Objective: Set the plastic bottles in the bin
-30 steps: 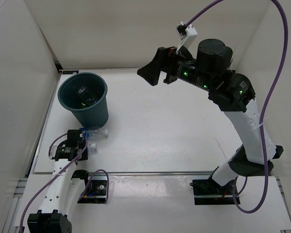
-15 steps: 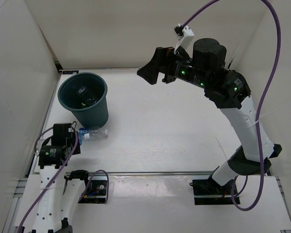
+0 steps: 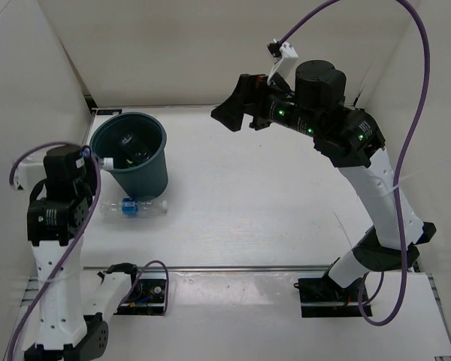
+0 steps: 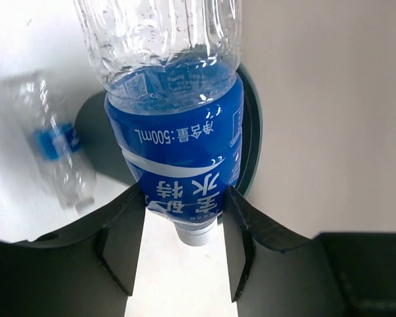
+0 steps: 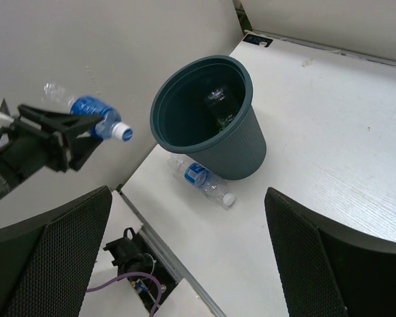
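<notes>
Beside the bin (image 3: 149, 179), your left gripper (image 4: 185, 218) clamps a blue-labelled bottle (image 4: 175, 152), cap toward the rim. Next: carry it over the opening, release. Right gripper (image 5: 191, 264) wide, empty.

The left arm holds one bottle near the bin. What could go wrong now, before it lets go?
1. The held bottle has its cap beside the rim of the bin, not clearly over the opening. If the left gripper released now, it might hit the rim or fall outside.
2. The other bottle lies right beside the bin's base, so grasping it could push the bin.
</notes>
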Tool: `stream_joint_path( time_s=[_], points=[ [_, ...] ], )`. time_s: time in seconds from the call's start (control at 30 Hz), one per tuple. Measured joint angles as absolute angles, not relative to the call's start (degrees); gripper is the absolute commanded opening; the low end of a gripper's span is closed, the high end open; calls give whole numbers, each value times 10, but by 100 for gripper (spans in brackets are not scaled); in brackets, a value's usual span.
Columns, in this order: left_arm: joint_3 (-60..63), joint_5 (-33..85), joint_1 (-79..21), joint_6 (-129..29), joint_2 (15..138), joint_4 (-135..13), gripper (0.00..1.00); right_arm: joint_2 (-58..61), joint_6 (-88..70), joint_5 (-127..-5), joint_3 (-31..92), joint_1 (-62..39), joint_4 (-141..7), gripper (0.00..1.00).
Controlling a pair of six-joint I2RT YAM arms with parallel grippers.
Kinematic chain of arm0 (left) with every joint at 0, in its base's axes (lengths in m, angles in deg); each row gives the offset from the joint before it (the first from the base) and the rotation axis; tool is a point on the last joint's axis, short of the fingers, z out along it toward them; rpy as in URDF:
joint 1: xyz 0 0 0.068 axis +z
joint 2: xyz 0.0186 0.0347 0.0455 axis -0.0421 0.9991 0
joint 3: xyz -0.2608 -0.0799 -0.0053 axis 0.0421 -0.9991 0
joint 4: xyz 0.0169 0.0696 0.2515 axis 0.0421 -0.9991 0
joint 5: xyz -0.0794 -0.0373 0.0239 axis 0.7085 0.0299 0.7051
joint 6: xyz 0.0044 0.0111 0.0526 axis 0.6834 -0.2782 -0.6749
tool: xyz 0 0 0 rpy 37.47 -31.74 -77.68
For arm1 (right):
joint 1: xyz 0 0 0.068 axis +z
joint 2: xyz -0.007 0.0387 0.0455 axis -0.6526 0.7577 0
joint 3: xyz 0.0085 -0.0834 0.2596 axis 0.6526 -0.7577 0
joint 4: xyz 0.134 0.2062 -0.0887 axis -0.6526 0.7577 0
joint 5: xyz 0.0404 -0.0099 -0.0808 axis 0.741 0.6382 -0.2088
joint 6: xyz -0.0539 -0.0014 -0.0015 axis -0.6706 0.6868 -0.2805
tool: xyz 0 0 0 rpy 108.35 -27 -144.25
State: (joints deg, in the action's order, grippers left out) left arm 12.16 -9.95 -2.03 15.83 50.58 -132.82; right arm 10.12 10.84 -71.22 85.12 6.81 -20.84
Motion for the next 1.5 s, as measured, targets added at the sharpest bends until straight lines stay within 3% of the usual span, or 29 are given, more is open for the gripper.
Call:
stream_joint_path(
  time_s=[0.27,0.3,0.37,0.47,0.53,0.57,0.77,1.0,1.5],
  points=[
    [152,-148,-78,-34,677,-1182,11,99,114,-708,827,43,-215,100],
    [158,-163,-96,-55,702,-1174,16,99,115,-707,826,39,-215,100],
    [168,-189,-126,-90,743,-1159,30,99,117,-704,826,30,-216,100],
    [180,-218,-160,-135,784,-1146,44,98,119,-698,824,16,-219,100],
    [194,-234,-172,-160,796,-1144,73,96,120,-694,820,5,-224,100],
    [201,-241,-178,-173,797,-1143,100,95,121,-692,816,-1,-226,100],
    [255,-279,-212,-232,772,-1123,100,94,128,-677,814,-28,-228,100],
    [240,-281,-243,-270,685,-1110,100,99,167,-632,809,-69,-233,100],
    [224,-328,-252,-293,632,-1133,100,174,230,-546,810,-93,-265,100]
  ],
)
